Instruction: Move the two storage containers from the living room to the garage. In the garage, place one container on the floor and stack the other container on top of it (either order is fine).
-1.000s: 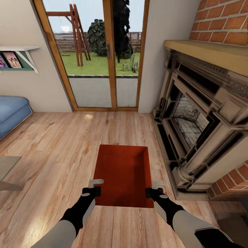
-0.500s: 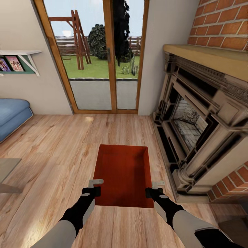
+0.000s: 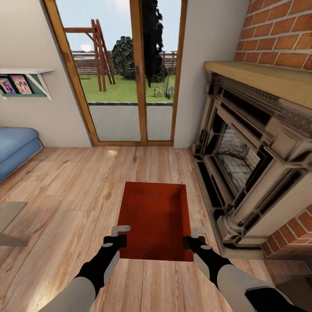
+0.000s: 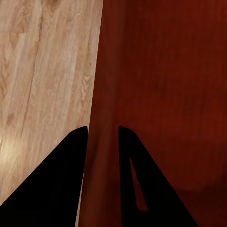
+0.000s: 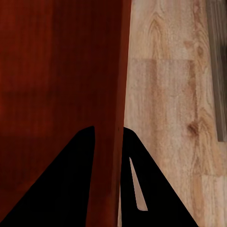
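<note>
One orange-red storage container (image 3: 156, 216), open-topped and ribbed inside, hangs level above the living room's light wood-plank floor (image 3: 78, 182), held between my two arms. My left gripper (image 3: 120, 234) is shut on its left wall near the close corner. In the left wrist view, the fingers (image 4: 71, 179) of that gripper (image 4: 103, 137) pinch the thin red wall (image 4: 106, 71). My right gripper (image 3: 195, 236) is shut on the right wall. The right wrist view shows this gripper (image 5: 109, 135) clamping the wall (image 5: 118, 71), with the bin's inside (image 5: 56, 71) to one side.
A brick-and-carved-stone fireplace (image 3: 251, 151) stands close on the right. Wood-framed glass doors (image 3: 130, 73) are straight ahead. A blue sofa (image 3: 15, 145) sits at the left, under a wall shelf (image 3: 26, 78). A grey table corner (image 3: 8, 212) juts in at the left edge.
The whole picture has shifted a little: doors, shelf and fireplace sit slightly lower in the view, so the camera moved. The container and both grippers keep their place in the picture.
</note>
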Controlling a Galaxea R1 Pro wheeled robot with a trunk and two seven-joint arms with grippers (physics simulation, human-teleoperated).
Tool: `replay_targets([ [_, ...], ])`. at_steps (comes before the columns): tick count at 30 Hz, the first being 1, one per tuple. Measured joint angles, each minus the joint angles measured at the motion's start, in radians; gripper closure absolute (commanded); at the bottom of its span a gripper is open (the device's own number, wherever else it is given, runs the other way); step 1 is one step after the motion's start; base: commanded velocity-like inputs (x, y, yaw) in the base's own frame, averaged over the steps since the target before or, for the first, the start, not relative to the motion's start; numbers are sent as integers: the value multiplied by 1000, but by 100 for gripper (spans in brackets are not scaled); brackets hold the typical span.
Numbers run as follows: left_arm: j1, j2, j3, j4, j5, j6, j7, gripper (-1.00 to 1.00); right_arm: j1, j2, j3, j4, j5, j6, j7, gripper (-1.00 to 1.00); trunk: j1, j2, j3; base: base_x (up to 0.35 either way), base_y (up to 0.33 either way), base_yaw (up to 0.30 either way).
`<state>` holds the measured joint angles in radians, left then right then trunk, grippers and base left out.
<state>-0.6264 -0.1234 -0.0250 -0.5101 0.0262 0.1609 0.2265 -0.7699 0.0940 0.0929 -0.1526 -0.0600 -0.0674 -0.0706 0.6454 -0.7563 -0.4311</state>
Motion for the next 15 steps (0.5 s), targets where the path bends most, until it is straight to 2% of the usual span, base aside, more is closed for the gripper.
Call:
replay_targets([
  [15,0,0,0,0,0,0,0,100,0,0,0,0,0,0,0,100,0,0,23,0,0,0],
])
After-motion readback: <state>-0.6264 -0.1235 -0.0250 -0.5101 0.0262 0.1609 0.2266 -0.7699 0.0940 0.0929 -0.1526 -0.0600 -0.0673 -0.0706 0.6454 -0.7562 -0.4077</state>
